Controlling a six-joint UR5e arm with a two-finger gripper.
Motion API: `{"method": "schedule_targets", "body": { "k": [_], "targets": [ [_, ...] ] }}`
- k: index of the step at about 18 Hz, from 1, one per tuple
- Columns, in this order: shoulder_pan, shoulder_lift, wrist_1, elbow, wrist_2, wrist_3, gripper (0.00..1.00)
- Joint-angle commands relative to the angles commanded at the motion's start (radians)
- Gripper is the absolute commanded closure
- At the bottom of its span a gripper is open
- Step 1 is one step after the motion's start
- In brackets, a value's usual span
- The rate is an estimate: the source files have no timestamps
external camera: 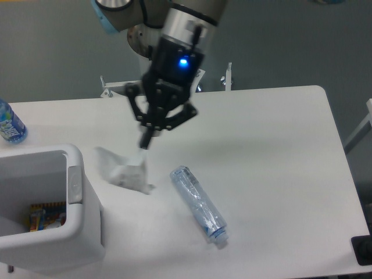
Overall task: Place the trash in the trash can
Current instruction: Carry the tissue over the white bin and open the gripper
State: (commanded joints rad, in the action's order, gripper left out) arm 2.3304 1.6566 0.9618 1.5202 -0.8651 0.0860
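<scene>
The crumpled whitish translucent plastic wrapper (127, 170) hangs just right of the white rectangular plastic trash can (49, 214), pinched at its top by the clenched black two-finger tool (144, 143). The crushed clear plastic bottle (199, 203) lies on the white desk (273, 157), farther right of the can.

The gripper (144, 143) pinches the crumpled wrapper (125, 171), apparently lifted, between trash can (78, 200) and crushed bottle (199, 204).
</scene>
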Motion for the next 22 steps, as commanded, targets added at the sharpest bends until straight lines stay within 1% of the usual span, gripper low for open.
{"method": "schedule_targets", "body": {
  "k": [3, 5, 7, 11, 13, 15, 20, 22],
  "targets": [
    [-0.090, 0.035, -0.003, -0.009, -0.003, -0.002, 1.00],
    [-0.123, 0.048, -0.015, -0.006, -0.003, -0.002, 1.00],
    [-0.166, 0.077, -0.018, -0.011, -0.003, 0.001, 1.00],
    [-0.200, 0.130, -0.084, -0.015, -0.003, 0.009, 1.00],
    [-0.207, 0.150, -0.087, -0.028, -0.005, 0.008, 1.00],
    [-0.212, 0.161, -0.089, -0.023, -0.006, 0.009, 1.00],
    [-0.212, 0.173, -0.095, -0.018, -0.008, 0.014, 1.00],
    [-0.212, 0.180, -0.095, -0.017, -0.009, 0.029, 0.89]
  ]
}}
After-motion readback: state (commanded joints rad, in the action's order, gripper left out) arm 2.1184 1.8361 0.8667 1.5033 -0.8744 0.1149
